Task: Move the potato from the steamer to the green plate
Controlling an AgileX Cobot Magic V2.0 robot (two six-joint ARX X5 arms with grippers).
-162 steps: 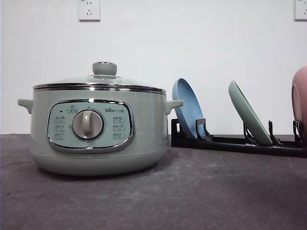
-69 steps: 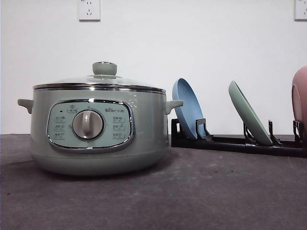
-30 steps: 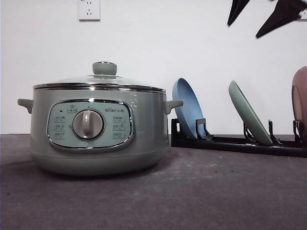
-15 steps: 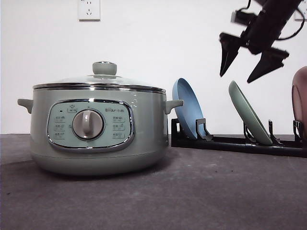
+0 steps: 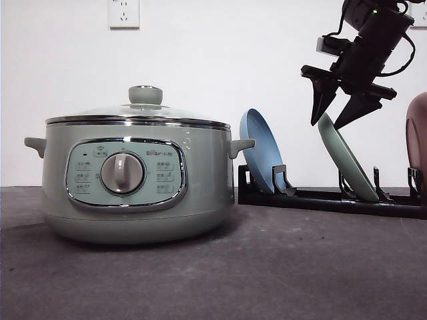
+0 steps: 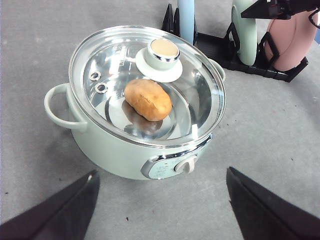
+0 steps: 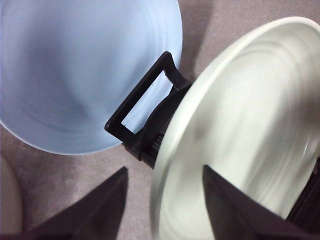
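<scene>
Right pincer (image 5: 340,120) held apart over green plate (image 5: 347,160) rim; plate judged stiff, light, slippery, best gripped at upper edge.

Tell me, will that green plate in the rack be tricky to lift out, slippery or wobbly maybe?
Probably somewhat. The green plate stands tilted on edge in the black rack, so it may rock or tip once freed. Its surface looks smooth and matte, so the thin rim could slip between the open right gripper fingers. It looks rigid, unlikely to bend.
</scene>
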